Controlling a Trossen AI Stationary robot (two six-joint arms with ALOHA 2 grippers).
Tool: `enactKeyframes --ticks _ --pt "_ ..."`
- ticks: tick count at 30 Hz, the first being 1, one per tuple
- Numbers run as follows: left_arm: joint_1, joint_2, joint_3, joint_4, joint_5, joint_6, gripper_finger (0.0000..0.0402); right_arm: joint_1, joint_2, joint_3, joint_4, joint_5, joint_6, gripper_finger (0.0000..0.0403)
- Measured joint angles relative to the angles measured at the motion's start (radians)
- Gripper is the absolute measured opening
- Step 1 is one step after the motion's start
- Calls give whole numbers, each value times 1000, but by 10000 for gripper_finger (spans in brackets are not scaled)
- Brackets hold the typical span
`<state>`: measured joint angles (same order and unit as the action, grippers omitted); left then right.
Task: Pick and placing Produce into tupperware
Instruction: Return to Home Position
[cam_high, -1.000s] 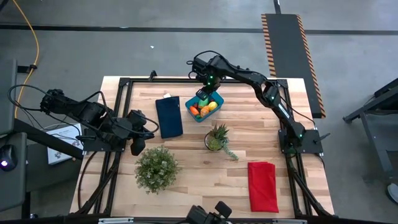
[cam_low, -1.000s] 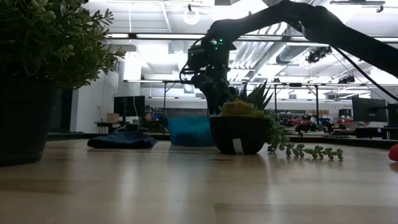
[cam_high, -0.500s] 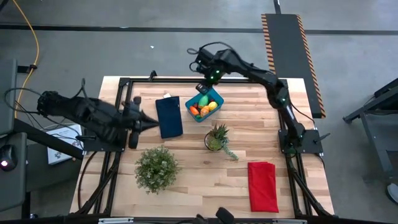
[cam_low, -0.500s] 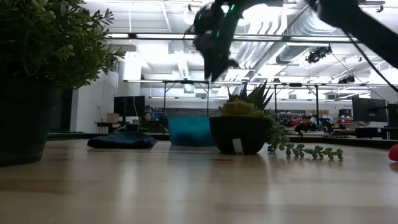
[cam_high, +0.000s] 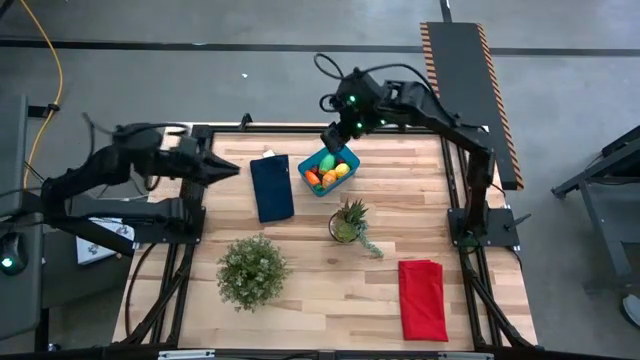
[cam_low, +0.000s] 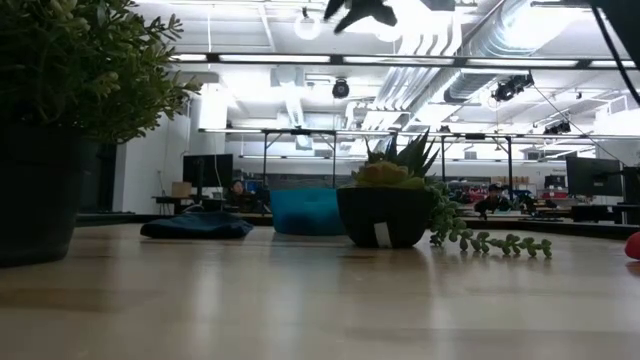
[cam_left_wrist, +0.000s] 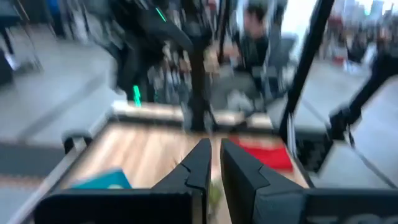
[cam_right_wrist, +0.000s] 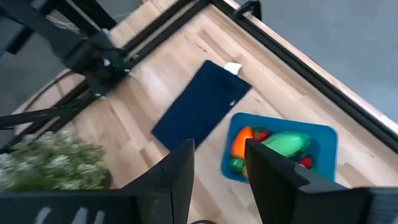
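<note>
Wooden tabletop (cam_high: 300, 290), open workshop behind. Tub (cam_right_wrist: 323, 132) with produce (cam_right_wrist: 286, 142) lies near the far edge, beneath the right gripper (cam_right_wrist: 217, 171), whose fingers are part open and empty. Left gripper (cam_left_wrist: 214, 165) sits at the left edge, fingers narrow.

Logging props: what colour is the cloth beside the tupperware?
The cloth is dark navy blue, clearest in the high view.

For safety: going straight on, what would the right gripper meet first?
Probably bare wooden table between the flat dark blue cloth and bright blue plastic tub; the right gripper, jaws open, hangs over the tub. Depth unclear.
</note>
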<state>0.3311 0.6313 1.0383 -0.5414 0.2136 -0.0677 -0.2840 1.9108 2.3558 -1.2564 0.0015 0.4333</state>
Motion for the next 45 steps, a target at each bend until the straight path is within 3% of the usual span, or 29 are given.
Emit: enactKeyframes --ticks 6,11,18,27,33,45 --pt "44 -244 -190 207 -16 -59 26 97 -18 0 -3 102 90 134" --pt "42 -431 -420 397 -61 -158 26 141 -18 0 -3 106 176 134" --pt "42 -591 -659 582 -163 -252 26 203 -18 0 17 -33 199 134" --pt "42 -626 -801 637 -180 -278 26 280 -39 -1 28 -56 223 134" --pt "42 -626 -909 837 -181 -289 26 279 -80 -1 18 -62 240 134" --pt "41 -626 -1007 969 -211 -307 26 287 -138 -1 -42 -36 244 134"
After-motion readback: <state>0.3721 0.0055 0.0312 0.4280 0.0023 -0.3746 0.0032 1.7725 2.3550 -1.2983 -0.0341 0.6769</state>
